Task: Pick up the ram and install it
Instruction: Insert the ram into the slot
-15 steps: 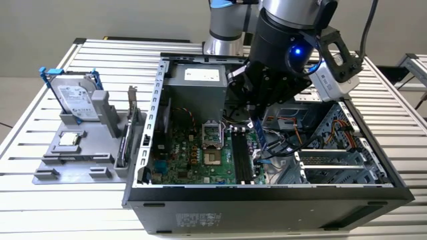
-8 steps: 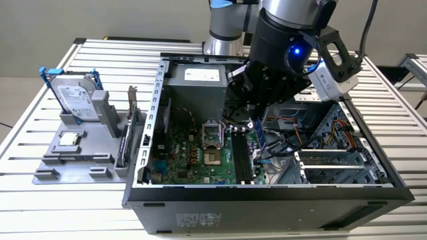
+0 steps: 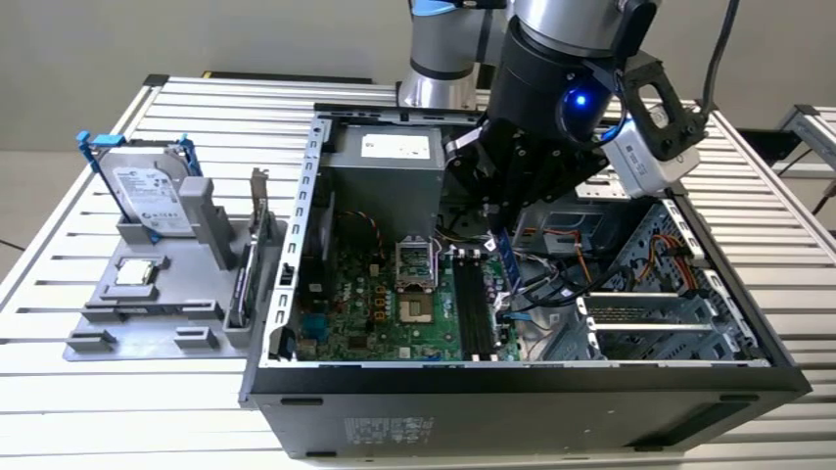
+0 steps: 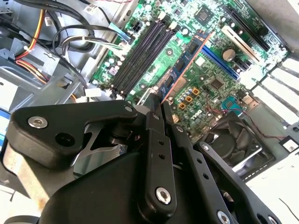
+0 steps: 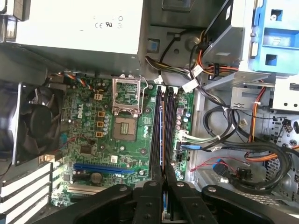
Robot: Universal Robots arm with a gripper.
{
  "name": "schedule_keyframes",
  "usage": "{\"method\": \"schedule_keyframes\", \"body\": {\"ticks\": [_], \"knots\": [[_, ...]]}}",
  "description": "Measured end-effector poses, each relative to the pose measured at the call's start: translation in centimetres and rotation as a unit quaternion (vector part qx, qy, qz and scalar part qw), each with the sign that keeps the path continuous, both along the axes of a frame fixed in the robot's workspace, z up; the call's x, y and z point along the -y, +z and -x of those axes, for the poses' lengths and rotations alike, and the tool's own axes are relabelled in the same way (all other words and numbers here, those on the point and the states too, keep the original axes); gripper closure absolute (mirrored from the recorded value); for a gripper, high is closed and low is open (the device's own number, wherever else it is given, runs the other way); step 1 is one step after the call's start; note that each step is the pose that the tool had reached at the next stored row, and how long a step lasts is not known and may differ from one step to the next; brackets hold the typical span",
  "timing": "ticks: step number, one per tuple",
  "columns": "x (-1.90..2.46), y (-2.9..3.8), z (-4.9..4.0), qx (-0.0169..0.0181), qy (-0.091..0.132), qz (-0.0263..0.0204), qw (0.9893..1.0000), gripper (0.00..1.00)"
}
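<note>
Claw [image 4: 159, 105] grips ram [image 4: 187, 63] above motherboard [image 4: 187, 28].

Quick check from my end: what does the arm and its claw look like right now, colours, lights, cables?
The arm is silver-grey metal with a black lower wrist section carrying a glowing blue light. A pale grey camera box in a black bracket sits beside it, with a black cable running up. The claw is matte black linkage bars with silver screws, clearest in the second wrist view.
</note>
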State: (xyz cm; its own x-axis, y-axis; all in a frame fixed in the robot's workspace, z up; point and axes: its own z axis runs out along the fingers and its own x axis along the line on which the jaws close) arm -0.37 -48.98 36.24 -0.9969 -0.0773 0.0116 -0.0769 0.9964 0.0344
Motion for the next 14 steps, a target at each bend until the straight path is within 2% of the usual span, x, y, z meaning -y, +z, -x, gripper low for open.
{"method": "schedule_keyframes", "body": {"ticks": [14], "knots": [[-0.25,-0.31,-0.20,0.0000,-0.001,0.0000,1.0000,1.00]]}}
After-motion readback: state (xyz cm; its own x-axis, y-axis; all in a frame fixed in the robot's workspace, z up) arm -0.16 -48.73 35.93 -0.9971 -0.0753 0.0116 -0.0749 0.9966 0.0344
